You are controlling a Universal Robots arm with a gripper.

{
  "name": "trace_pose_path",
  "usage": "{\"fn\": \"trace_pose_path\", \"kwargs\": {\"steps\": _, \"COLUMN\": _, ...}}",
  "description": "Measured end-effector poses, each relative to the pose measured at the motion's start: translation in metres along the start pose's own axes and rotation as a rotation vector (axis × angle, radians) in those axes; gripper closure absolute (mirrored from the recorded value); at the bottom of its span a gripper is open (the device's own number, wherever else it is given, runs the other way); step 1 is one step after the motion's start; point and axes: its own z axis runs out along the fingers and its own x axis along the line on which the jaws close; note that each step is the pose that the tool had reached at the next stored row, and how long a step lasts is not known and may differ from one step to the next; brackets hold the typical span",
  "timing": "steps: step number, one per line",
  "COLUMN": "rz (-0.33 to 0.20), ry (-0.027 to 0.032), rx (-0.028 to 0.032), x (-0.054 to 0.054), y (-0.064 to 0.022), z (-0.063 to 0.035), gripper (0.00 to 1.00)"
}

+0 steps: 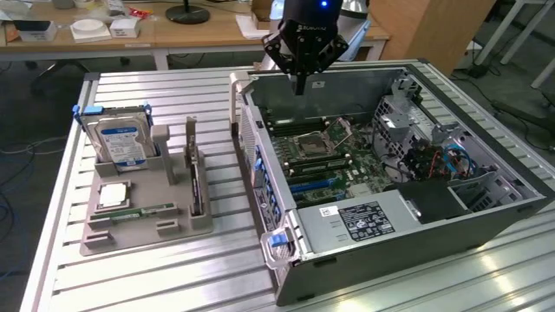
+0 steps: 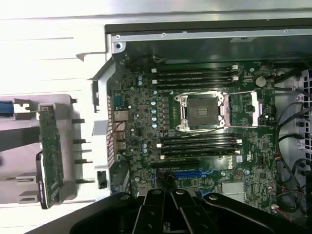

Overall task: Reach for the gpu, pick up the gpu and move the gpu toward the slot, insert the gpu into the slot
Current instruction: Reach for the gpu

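Upright, the gpu stands in the grey holder.

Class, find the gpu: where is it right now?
In the exterior view the gpu stands on edge in the grey holder, between the hard drive on that view's left and the open computer case on its right.

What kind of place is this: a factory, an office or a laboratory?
Probably a robotics laboratory or workshop. An open computer case lies on a table of aluminium profiles, a grey fixture beside it holds a hard drive and the gpu, and wooden office desks stand behind.
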Motion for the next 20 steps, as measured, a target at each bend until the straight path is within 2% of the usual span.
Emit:
{"fn": "trace_pose_path", "kwargs": {"steps": 5, "rz": 0.0, "ry": -0.0001, "rx": -0.0001, "x": 0.018, "y": -0.0014, "z": -0.0004, "gripper": 0.9}}
{"fn": "trace_pose_path", "kwargs": {"steps": 11, "rz": 0.0, "ry": 0.0, "rx": 0.0, "x": 0.034, "y": -0.0025, "z": -0.0009, "gripper": 0.9}}
{"fn": "trace_pose_path", "kwargs": {"steps": 20, "rz": 0.0, "ry": 0.0, "rx": 0.0, "x": 0.046, "y": -0.0034, "z": -0.0012, "gripper": 0.9}}
